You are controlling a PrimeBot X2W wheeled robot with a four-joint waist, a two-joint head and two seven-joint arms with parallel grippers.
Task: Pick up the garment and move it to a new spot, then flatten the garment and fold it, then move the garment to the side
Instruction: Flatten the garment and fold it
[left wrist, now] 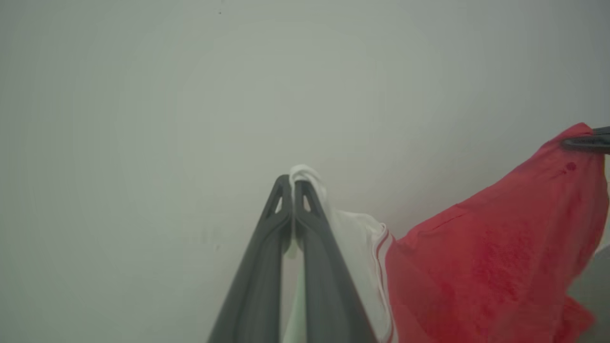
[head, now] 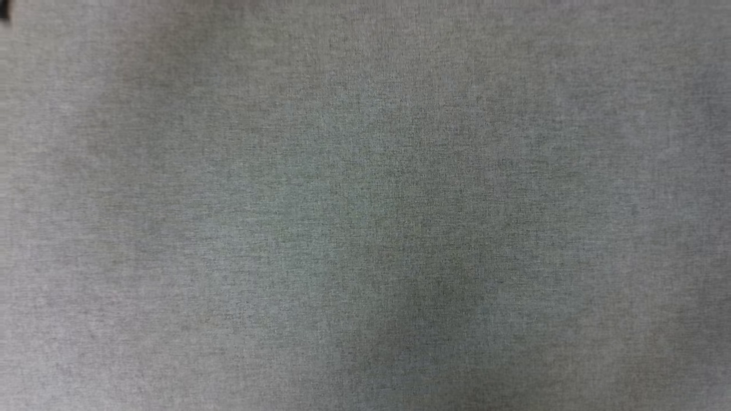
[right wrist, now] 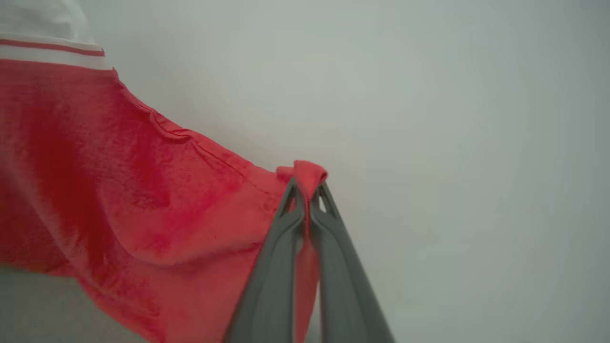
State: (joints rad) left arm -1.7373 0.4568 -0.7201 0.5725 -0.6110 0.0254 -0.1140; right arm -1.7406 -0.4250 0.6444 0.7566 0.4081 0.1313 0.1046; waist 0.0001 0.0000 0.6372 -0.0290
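The garment (left wrist: 486,257) is a red shirt with white sleeves and red-and-white striped trim, hanging stretched between both arms. In the left wrist view my left gripper (left wrist: 293,183) is shut on a white sleeve edge, and the red body hangs off to the right, up to my right gripper (left wrist: 588,142), whose dark fingers pinch a red corner there. In the right wrist view my right gripper (right wrist: 307,188) is shut on a red fold of the garment (right wrist: 124,190), which drapes away to the left with a striped white band at the top left.
The head view looks down on a grey woven table cover (head: 365,205). A pale plain wall (left wrist: 238,85) lies behind the hanging cloth in both wrist views. A strip of the grey surface (right wrist: 43,309) shows below the shirt's lower edge.
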